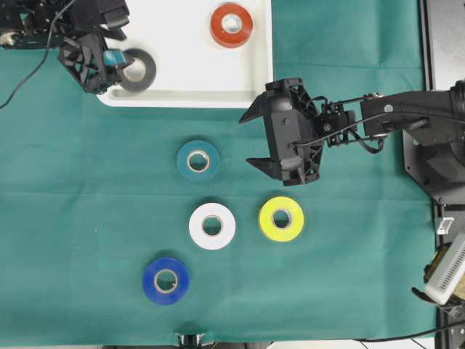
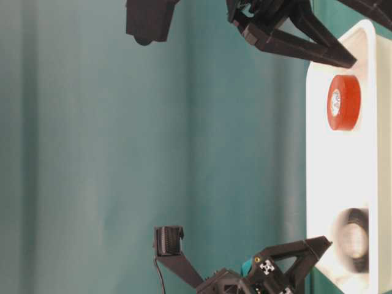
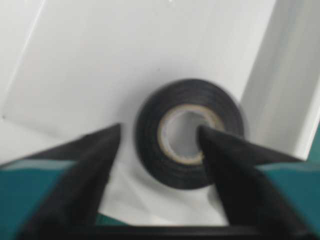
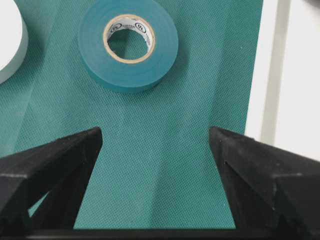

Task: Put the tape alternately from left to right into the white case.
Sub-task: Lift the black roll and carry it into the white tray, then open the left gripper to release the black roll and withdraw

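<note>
The white case (image 1: 185, 80) lies at the top of the overhead view. A black tape roll (image 1: 136, 70) lies flat in its near left corner and a red roll (image 1: 232, 25) sits further right. My left gripper (image 3: 160, 130) stands open over the black roll (image 3: 190, 132), one fingertip above its core, the other clear of it. On the cloth lie teal (image 1: 198, 161), white (image 1: 212, 225), yellow (image 1: 281, 218) and blue (image 1: 166, 280) rolls. My right gripper (image 1: 247, 139) hangs open and empty right of the teal roll (image 4: 128, 45).
A green cloth (image 1: 87, 218) covers the table. The case rim (image 4: 285, 75) runs along the right edge of the right wrist view. Dark equipment (image 1: 443, 43) and a pale object (image 1: 447, 273) sit at the table's right side.
</note>
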Controlling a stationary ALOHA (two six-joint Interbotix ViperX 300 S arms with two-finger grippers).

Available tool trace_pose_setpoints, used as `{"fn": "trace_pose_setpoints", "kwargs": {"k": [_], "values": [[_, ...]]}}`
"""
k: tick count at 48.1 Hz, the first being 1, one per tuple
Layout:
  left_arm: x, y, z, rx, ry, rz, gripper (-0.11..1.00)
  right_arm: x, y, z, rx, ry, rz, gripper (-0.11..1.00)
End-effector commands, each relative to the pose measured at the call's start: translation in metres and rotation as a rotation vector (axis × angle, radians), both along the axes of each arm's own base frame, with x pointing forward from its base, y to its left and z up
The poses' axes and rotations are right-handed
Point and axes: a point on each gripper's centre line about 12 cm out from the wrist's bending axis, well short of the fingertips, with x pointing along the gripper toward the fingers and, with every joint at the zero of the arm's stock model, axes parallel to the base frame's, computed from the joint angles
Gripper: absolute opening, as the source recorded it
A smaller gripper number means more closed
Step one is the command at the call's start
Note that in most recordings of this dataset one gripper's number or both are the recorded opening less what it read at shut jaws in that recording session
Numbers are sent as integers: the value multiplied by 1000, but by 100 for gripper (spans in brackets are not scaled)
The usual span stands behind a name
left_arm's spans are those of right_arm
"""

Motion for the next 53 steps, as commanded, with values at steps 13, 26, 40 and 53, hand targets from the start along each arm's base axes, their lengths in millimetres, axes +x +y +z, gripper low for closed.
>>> {"fn": "trace_pose_setpoints", "kwargs": {"k": [13, 26, 40, 53], "values": [[0, 1, 11, 16, -35, 1, 100, 2, 1, 10, 5, -40, 1, 72], [0, -2, 15, 21, -44, -9, 99, 2, 1, 10, 5, -40, 1, 72], [4, -25, 26, 32, -77, -79, 99, 2, 1, 10, 5, -40, 1, 72], [6, -67, 32, 30, -97, -200, 99, 2, 1, 10, 5, -38, 1, 72]]}}
